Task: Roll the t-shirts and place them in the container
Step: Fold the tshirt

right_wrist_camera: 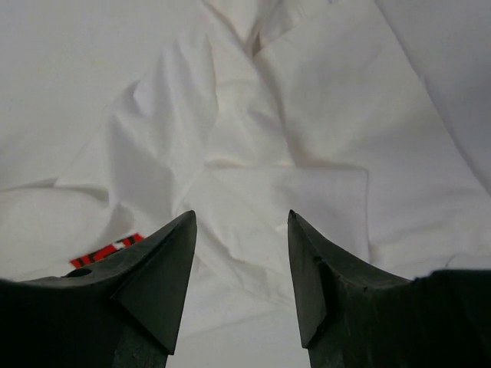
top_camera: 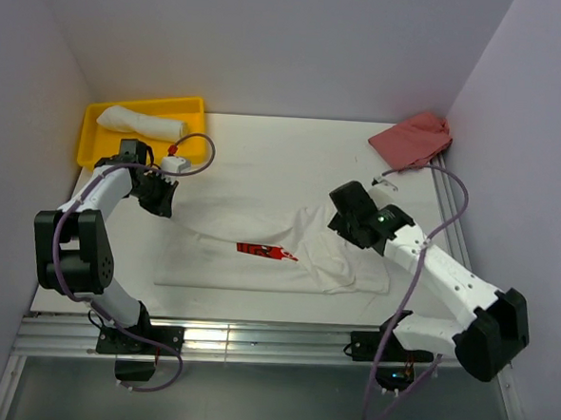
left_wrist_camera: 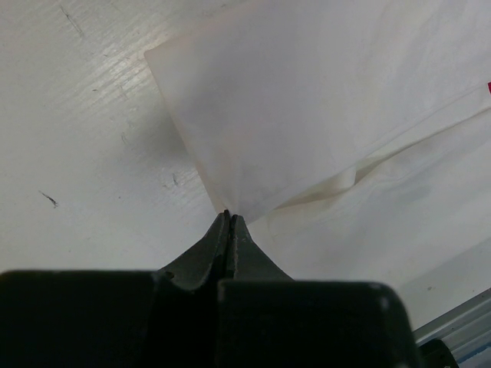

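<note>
One t-shirt (top_camera: 229, 269), likely light and limp: left gripper (left_wrist_camera: 230, 221) clamped on its corner, right gripper (right_wrist_camera: 242, 222) spread empty above; best pinched at the edges.

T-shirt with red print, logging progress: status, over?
Left gripper shut on red-print t-shirt corner. Right gripper open, over crumpled fabric. Nothing in the way.

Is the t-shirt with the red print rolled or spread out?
Spread out: the t-shirt lies mostly flat on the table, one corner pinched in the left claw.
</note>
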`<state>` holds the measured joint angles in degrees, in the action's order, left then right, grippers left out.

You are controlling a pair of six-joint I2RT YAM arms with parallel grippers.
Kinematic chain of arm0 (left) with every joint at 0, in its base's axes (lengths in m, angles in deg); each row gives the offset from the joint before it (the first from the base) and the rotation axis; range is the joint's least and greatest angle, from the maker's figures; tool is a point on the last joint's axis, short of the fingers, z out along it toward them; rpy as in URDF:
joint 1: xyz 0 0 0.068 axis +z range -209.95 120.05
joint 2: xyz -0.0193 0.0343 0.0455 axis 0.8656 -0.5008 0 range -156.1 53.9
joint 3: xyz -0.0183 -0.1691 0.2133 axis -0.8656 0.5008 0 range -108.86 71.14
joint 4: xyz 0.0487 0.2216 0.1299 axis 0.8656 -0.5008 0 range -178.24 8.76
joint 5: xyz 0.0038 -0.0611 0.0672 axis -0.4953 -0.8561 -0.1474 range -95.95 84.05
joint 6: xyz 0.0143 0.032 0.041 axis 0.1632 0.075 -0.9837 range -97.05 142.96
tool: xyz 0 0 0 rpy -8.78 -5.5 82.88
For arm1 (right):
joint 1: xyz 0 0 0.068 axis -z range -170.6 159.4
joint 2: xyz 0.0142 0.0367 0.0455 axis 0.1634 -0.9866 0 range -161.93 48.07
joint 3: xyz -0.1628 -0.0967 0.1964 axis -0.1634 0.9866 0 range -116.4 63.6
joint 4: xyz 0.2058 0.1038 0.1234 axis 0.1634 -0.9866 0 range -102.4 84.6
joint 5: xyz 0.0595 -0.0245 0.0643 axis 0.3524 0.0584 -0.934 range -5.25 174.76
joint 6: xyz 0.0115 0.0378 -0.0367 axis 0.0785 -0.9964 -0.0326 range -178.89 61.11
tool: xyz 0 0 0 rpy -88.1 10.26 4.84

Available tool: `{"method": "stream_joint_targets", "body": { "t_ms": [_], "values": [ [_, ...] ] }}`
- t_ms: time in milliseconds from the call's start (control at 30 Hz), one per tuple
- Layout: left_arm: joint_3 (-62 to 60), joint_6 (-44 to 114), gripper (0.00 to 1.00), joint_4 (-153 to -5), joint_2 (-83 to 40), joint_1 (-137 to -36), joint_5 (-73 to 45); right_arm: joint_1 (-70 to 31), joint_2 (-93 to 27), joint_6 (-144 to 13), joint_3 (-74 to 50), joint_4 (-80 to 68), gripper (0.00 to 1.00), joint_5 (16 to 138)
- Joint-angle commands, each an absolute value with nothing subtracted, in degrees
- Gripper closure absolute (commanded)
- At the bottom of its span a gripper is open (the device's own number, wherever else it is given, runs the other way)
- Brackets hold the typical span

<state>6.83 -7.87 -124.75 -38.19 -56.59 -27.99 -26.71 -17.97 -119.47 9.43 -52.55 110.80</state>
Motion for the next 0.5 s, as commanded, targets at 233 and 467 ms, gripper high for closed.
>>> {"method": "stream_joint_targets", "body": {
  "t_ms": [233,467],
  "values": [
    [3.20,-7.89,1.00,-125.80,-38.91,-56.43,-27.66,-15.30,-36.38,-102.23,-0.55,-44.07,0.53,104.09],
    [2.85,-7.63,1.00,-125.45,-39.26,-56.43,-26.96,-13.10,-45.44,-99.76,-3.55,-41.79,0.55,101.46]
  ]
}}
